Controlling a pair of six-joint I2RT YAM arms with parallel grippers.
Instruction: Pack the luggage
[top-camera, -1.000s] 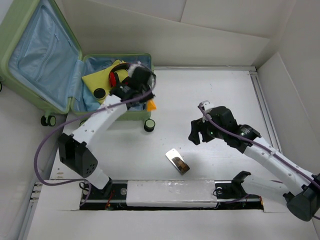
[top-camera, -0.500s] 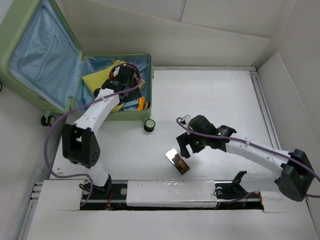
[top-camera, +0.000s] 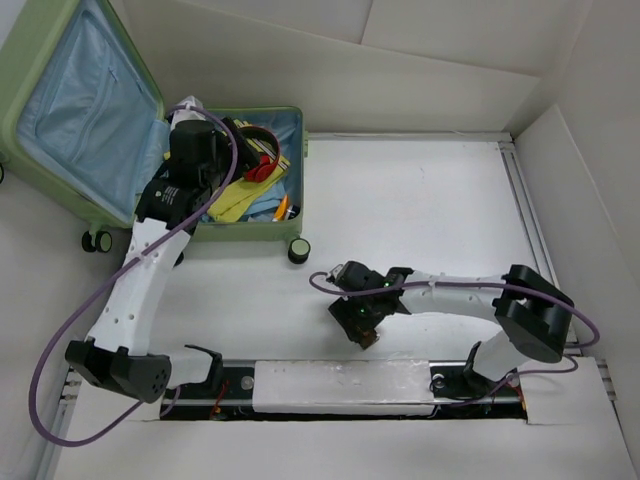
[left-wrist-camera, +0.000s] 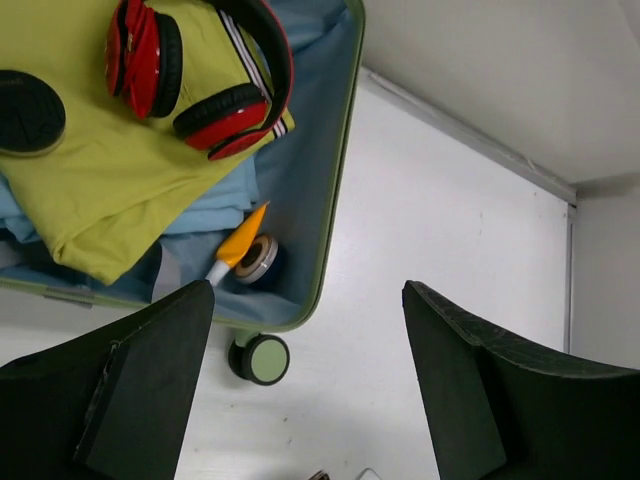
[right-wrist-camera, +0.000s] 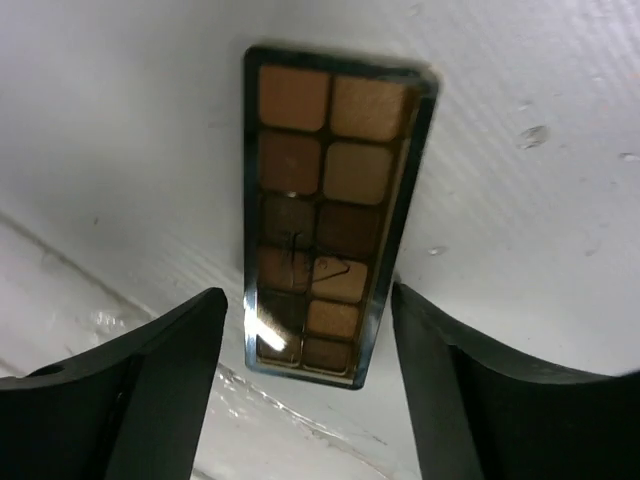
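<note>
The luggage (top-camera: 80, 110) lies open at the back left, pale green with blue lining. Its lower half (left-wrist-camera: 335, 190) holds a yellow garment (left-wrist-camera: 120, 180), red headphones (left-wrist-camera: 200, 70), a black round disc (left-wrist-camera: 25, 110) and an orange-tipped item (left-wrist-camera: 242, 240). My left gripper (left-wrist-camera: 310, 390) hangs open above the suitcase's middle, with nothing between its fingers. An eyeshadow palette (right-wrist-camera: 325, 210) lies flat near the table's front edge (top-camera: 366, 338). My right gripper (right-wrist-camera: 308, 300) is open just above it, one finger on each side of the palette's near end.
A black caster wheel (top-camera: 299, 250) sticks out at the luggage's front corner, another (top-camera: 97, 240) at the left. White walls enclose the table; a raised strip (top-camera: 520, 190) runs along its right side. The white front rail (top-camera: 340, 385) lies just in front of the palette.
My left gripper opened and drew back to the left over the luggage; the orange-tipped item now lies inside. My right arm swung left and down onto the palette.
</note>
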